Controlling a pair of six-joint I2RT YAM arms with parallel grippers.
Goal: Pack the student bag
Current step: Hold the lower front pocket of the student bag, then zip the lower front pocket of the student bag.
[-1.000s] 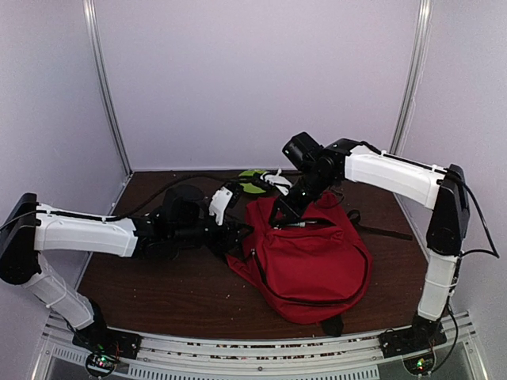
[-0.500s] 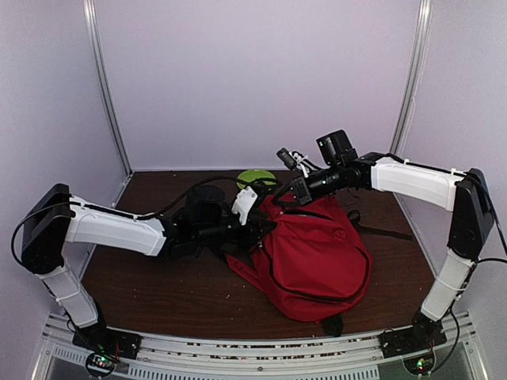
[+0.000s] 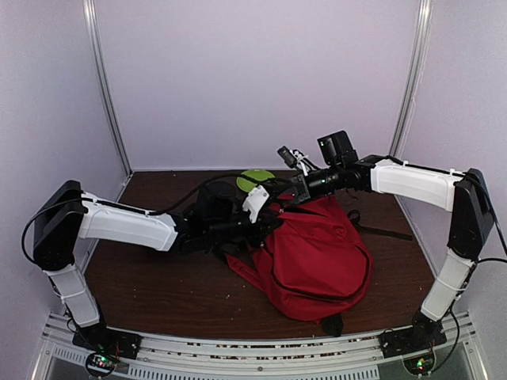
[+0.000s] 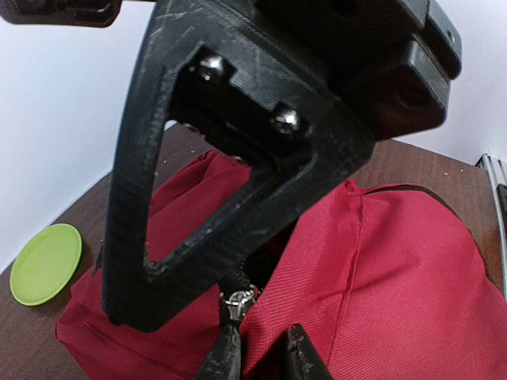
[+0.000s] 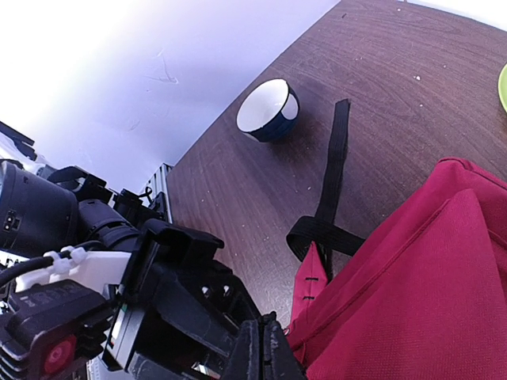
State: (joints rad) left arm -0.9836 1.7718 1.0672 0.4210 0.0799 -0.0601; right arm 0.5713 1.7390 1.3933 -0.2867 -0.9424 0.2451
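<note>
**A:** Where is the bag?

**B:** The red backpack (image 3: 321, 253) lies centre-right in the overhead frame, on the brown table (image 3: 158, 277). Both your grippers meet at its upper-left edge.

**A:** Right gripper?

**B:** Your right gripper (image 5: 261, 348) is closed tight at the bottom centre of its wrist view. The tips are against the red fabric, and I can't tell if anything is pinched.

**A:** Left?

**B:** Your left gripper (image 4: 265, 356) is at the bottom of its wrist view. The fingers are a narrow gap apart with red fabric between them. A metal zipper pull (image 4: 238, 305) sits just above the frame-left finger. I can't tell whether it's gripping.

**A:** Other stuff?

**B:** A green disc (image 3: 255, 179) is just behind the backpack, upper centre overhead. A blue-and-white bowl (image 5: 269, 109) is upper middle in the right wrist view. A black strap (image 5: 333, 166) lies flat just right of it.
</note>
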